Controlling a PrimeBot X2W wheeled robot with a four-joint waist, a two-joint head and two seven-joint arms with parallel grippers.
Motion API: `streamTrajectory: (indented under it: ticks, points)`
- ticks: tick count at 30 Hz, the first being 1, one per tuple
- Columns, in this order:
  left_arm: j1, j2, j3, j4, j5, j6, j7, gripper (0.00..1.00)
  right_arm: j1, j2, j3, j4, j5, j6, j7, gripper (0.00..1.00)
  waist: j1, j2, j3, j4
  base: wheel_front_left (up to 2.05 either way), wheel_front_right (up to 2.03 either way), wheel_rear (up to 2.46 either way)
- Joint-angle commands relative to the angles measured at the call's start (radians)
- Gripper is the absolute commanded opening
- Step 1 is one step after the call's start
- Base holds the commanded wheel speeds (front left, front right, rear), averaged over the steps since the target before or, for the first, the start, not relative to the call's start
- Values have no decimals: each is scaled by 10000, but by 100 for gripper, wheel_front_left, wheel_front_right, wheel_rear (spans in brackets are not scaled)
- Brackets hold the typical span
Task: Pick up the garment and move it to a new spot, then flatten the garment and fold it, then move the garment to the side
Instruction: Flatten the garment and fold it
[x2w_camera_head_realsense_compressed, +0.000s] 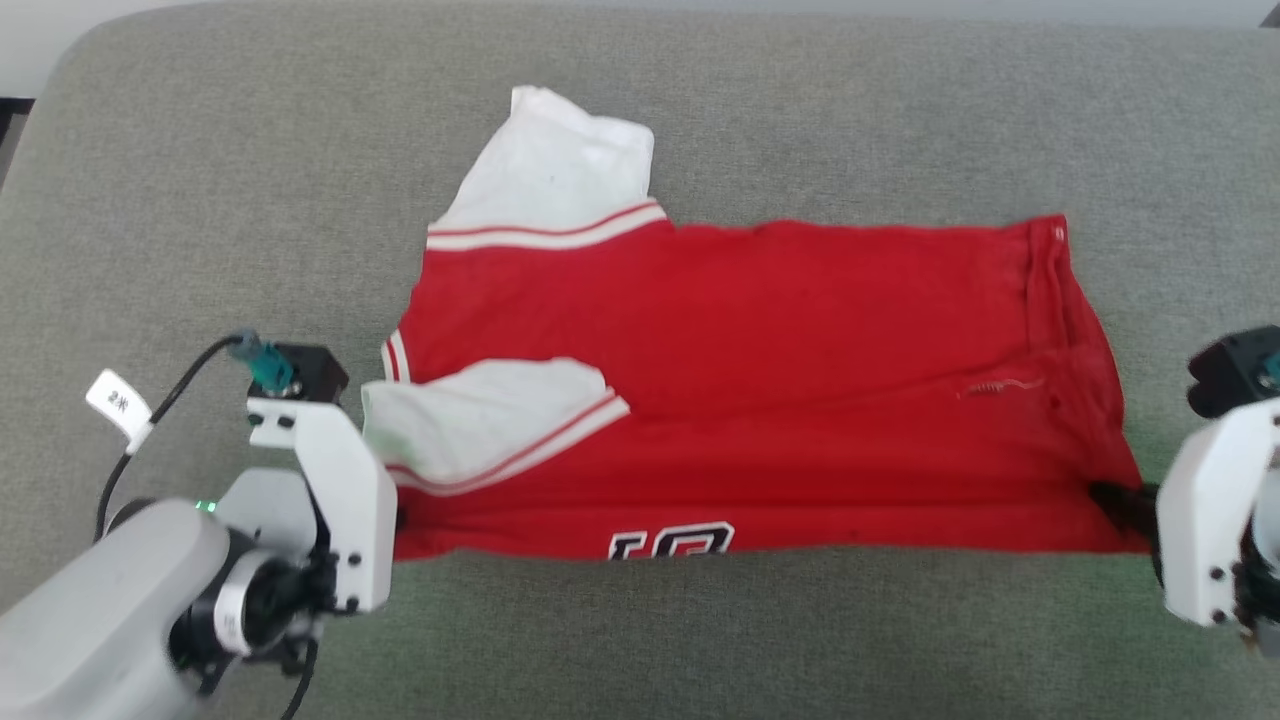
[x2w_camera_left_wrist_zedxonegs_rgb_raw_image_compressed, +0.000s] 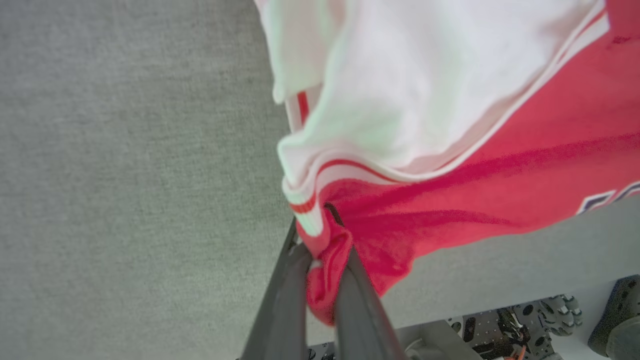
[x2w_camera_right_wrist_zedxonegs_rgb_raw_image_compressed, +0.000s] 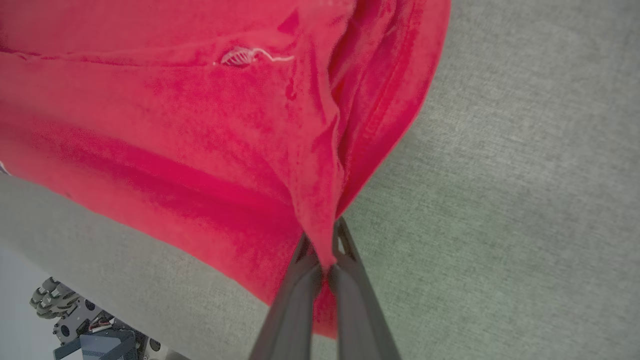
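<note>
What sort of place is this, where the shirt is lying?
Probably a robotics lab or test room: the garment lies on a grey fabric-covered padded surface, with bare machine hardware beyond its edge.

Bright, even, diffuse light; no glare. Head view slightly soft, with a faint shadow along the garment's (x2w_camera_head_realsense_compressed: 760, 380) near edge on the bench (x2w_camera_head_realsense_compressed: 200, 150). Green cast on the white sleeve (x2w_camera_head_realsense_compressed: 480, 410). Wrist views: fingers (x2w_camera_left_wrist_zedxonegs_rgb_raw_image_compressed: 282, 310) of the left claw (x2w_camera_left_wrist_zedxonegs_rgb_raw_image_compressed: 325, 252) and right claw (x2w_camera_right_wrist_zedxonegs_rgb_raw_image_compressed: 322, 245) out of focus; sleeve washed out; edges stretched by the wide lens.
</note>
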Motion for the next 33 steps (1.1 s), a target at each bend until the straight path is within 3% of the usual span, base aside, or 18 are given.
streamTrajectory:
  ticks: [1,7,12,15,16,17,18,19,25,30,33]
  points:
    - [256,235,39,-370,-29,259,111,0,233,-62,-158,-253,73,-7,192,0,0,0,-7,27,0,0,0]
    - [1011,732,12,-1713,-167,1027,174,0,1073,60,-681,-1064,159,-7,846,0,0,0,6,50,0,0,0]
    - [1564,608,-107,-1709,-193,1151,-156,0,1741,439,-829,-1126,-247,-7,674,0,0,0,81,57,0,0,0]
    - [1616,322,-203,-1177,-201,909,-305,45,1875,780,-637,-622,-540,-6,235,0,0,0,115,39,0,0,0]
    - [1578,206,-186,-993,-251,830,-377,91,1855,834,-543,-424,-642,-6,81,1,0,0,123,31,0,0,0]
    - [1545,113,-148,-758,-325,769,-403,100,1792,1003,-460,-163,-651,-6,-114,35,0,0,130,11,0,0,0]
    - [1486,39,-156,-589,-328,713,-391,100,1732,1081,-342,65,-728,-6,-311,43,0,0,132,-2,0,0,0]
    - [1419,-9,-144,-440,-357,644,-383,100,1663,1167,-208,258,-714,-6,-487,98,0,0,137,-24,0,0,0]
    - [1053,436,229,-550,-349,662,-302,100,1371,1229,-160,590,-542,-16,-1300,100,0,0,21,-201,0,0,0]
    - [502,1475,506,-1469,-77,992,238,100,1148,1406,-530,-37,-458,-4,-2331,100,0,0,-190,-559,0,0,0]
    - [-6,1779,654,-1693,145,815,342,100,932,1632,-711,-432,-586,-4,-3191,100,0,0,-217,-838,0,0,0]
